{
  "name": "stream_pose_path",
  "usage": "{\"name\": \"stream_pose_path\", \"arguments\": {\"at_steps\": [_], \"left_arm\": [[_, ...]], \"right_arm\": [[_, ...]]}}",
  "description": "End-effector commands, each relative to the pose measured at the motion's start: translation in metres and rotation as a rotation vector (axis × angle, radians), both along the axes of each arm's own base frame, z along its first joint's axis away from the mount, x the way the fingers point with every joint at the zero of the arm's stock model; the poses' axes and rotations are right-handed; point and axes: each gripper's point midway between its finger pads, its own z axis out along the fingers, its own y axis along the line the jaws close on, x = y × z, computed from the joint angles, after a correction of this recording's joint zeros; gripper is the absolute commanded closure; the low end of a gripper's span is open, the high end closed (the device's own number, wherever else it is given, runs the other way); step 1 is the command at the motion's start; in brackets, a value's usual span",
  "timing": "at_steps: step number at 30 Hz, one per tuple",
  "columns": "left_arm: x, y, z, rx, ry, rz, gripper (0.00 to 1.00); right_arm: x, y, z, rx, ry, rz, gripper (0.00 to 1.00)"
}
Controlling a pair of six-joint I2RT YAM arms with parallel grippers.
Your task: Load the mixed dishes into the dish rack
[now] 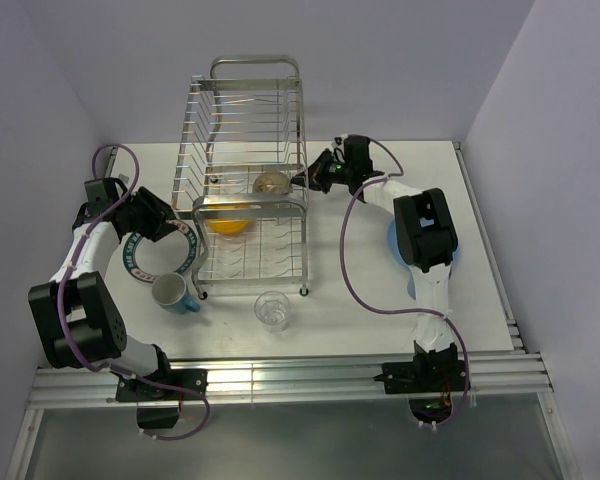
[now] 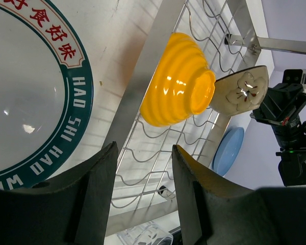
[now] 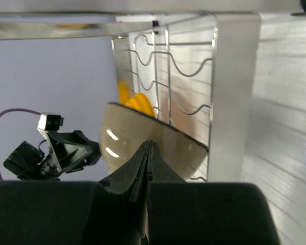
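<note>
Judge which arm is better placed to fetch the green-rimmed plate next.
Probably left. The left hand is open right beside the green-rimmed plate, on that side of the dish rack; the right hand is shut on the beige bowl at the rack's opposite side.

Bright, even overhead light leaves only soft shadows beneath the dish rack (image 1: 300, 150) on the table (image 1: 330, 335), while white glints mark the yellow-orange bowl (image 2: 178, 81) and tan bowl (image 3: 163, 140), and the left gripper (image 2: 144, 148) looms close and soft-focused.
</note>
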Motion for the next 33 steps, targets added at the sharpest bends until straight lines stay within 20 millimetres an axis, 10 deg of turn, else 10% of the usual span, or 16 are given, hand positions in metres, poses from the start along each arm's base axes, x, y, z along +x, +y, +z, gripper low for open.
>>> {"name": "stream_pose_path", "arguments": {"at_steps": [1, 21, 25, 33], "left_arm": [[0.004, 0.001, 0.026, 0.017, -0.072, -0.016, 0.48], [0.009, 0.005, 0.039, 0.033, -0.086, 0.012, 0.47], [0.017, 0.009, 0.031, 0.053, -0.059, 0.009, 0.45], [0.028, 0.005, 0.006, 0.185, 0.031, -0.046, 0.42]], "right_arm": [[-0.002, 0.008, -0.007, -0.02, -0.007, 0.026, 1.0], [-0.003, -0.014, 0.034, -0.059, -0.1, 0.006, 1.0], [-0.022, -0.03, 0.02, -0.202, -0.065, 0.02, 0.67], [-0.043, -0.059, 0.007, -0.521, -0.06, 0.058, 0.58]]}}
